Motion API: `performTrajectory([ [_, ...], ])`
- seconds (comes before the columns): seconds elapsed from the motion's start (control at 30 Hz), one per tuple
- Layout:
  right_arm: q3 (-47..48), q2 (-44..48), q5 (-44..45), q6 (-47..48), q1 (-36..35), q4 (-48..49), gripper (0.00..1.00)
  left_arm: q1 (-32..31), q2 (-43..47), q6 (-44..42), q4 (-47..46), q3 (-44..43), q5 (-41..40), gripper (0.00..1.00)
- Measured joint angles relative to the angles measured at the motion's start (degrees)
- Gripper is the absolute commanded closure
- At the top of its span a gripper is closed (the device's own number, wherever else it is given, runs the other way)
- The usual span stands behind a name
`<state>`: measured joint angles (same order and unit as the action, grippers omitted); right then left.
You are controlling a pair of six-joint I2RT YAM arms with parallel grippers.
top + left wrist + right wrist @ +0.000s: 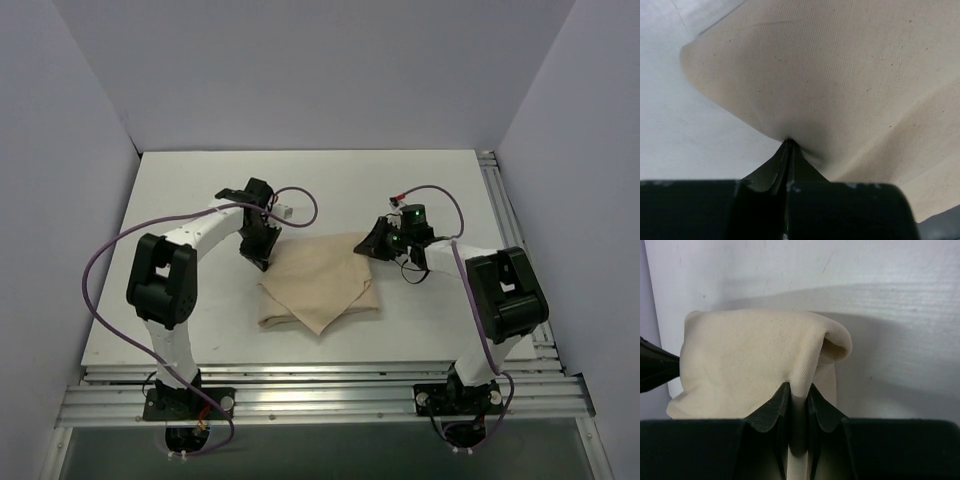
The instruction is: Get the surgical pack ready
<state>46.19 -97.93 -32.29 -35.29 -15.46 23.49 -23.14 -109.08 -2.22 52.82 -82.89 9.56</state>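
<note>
**Both grippers clamped on the cloth – one bundle on the table**

- Count: one tan cloth (320,285), two arms, two grippers. Nothing else lies loose on the white table (430,190).
- The tan cloth sits mid-table between the two arms, folded over itself in layers, with a pointed corner toward the near edge. It lies fairly flat. Whatever may be inside the folds is hidden, so I can't tell the contents.
- Left gripper (258,262): at the far-left edge of the cloth, pointing down onto it. In the left wrist view the jaws are pressed together and the fabric puckers right at their tip – pinched on the cloth edge. The rest of the sheet spreads away flat from there.
- Right gripper (372,243): at the far-right corner of the cloth. In the right wrist view the jaws stand a little apart with a fold of fabric squeezed between them – clamped on the cloth. That corner is lifted and curls over into a rounded hump above the fingers.
- A dark shape cuts into the left edge of the right wrist view; can't tell what it is.
</note>
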Motion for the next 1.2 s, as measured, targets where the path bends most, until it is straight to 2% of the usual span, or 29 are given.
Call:
performTrajectory([
  [0.27,10.7,-8.8,9.7,-6.7,0.5,2.6,1.0,0.8,-7.7,-3.4,-3.4,-12.6,-4.7,0.97],
  [0.43,22.9,-17.6,11.3,-7.3,2.3,1.5,0.98,1.6,-16.5,-5.5,-3.9,-26.1,-7.5,0.89],
  [0.47,25.4,-19.2,11.6,-6.8,2.5,0.7,0.84,1.7,-18.1,-5.8,-3.8,-28.8,-7.8,0.83],
  [0.57,30.6,-21.6,13.0,-4.7,3.2,-2.2,0.64,2.4,-19.7,-6.3,-3.6,-32.5,-9.0,0.7],
  [0.6,31.4,-21.7,13.3,-3.6,3.5,-3.3,0.57,2.5,-19.8,-6.5,-3.3,-33.3,-9.8,0.61],
  [0.7,34.1,-21.7,14.2,-0.2,3.9,-7.8,0.49,2.8,-19.8,-7.2,-0.8,-36.7,-13.5,0.51],
  [0.77,35.8,-21.3,15.5,2.1,4.2,-11.4,0.44,2.9,-19.8,-7.3,1.3,-39.8,-16.1,0.48],
  [0.87,36.4,-18.5,18.9,4.9,4.3,-17.0,0.36,2.9,-18.6,-8.0,2.7,-42.2,-19.8,0.44],
  [0.9,36.4,-16.9,20.2,5.4,4.3,-18.9,0.29,2.8,-17.5,-8.6,3.4,-42.2,-21.0,0.43],
  [1.03,33.1,-5.9,23.5,5.4,4.2,-23.8,0.27,1.7,-11.3,-12.0,5.3,-40.1,-24.4,0.43],
  [1.2,18.4,11.0,23.7,2.9,-0.3,-21.5,0.31,-1.2,-2.3,-14.0,7.5,-34.5,-24.2,0.44],
])
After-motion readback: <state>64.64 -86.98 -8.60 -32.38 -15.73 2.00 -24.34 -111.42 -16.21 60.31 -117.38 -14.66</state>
